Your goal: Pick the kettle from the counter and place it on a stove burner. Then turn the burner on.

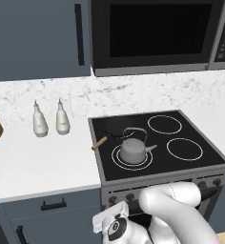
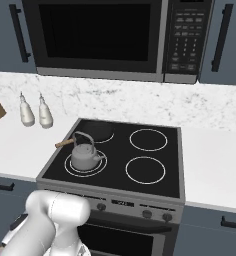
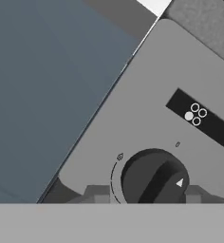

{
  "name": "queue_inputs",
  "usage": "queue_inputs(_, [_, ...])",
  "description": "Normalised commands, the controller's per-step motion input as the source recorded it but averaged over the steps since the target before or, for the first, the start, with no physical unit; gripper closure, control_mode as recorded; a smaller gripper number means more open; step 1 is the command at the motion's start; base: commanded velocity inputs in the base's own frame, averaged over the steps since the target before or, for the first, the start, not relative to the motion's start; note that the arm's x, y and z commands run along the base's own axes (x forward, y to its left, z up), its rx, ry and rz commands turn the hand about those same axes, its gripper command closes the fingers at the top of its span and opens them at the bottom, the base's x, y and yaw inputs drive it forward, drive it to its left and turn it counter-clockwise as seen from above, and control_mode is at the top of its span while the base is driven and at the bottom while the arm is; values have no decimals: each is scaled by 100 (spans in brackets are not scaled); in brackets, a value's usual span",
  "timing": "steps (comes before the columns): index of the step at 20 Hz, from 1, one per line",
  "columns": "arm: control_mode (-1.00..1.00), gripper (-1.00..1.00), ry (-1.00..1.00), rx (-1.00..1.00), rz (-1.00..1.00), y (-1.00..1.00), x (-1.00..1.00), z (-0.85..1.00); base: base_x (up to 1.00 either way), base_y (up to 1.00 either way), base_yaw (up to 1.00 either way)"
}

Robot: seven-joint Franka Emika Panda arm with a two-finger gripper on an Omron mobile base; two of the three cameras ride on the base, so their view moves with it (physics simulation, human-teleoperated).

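claw sits right at the dark knob, one tip on each side, but i cannot tell if it squeezes yet, and the kettle sits on the big ring burner.

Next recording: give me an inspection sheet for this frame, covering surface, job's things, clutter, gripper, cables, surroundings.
Surface: white veined counter beside a black glass cooktop.
Job's things: kettle upright on the double-ring stove burner.
Clutter: dark pan with wooden handle on the rear burner; two white bottles.
Gripper: at the stove's front panel, fingers flanking a control knob; contact unclear.
Cables: nothing seen.
Surroundings: microwave above, blue-grey cabinets.
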Motion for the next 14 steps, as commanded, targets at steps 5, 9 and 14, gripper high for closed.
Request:
queue_inputs(5, [-100,100,28,-17,27,-26,0,2,0,0,0])
queue_inputs(9, [-100,100,21,-16,30,-32,2,17,0,0,0])
queue_inputs(14, [-100,100,15,-17,34,-31,5,38,0,0,0])
